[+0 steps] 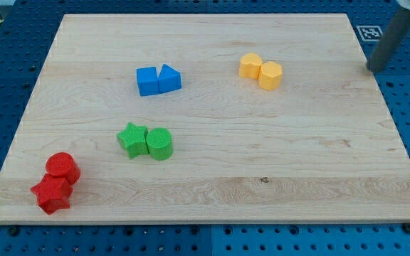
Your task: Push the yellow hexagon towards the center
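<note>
The yellow hexagon (270, 75) sits on the wooden board (212, 163) at the view's upper right of centre, touching a second yellow block (250, 66) on its left. My tip (373, 70) is at the view's far right, just off the board's right edge, well to the right of the yellow blocks and touching none of them.
A blue cube (147, 81) and a blue triangular block (169, 78) touch at upper left of centre. A green star (132, 139) touches a green cylinder (159, 144). A red cylinder (62, 167) and red star (52, 194) sit at bottom left. A fiducial tag (368, 32) lies off the top right corner.
</note>
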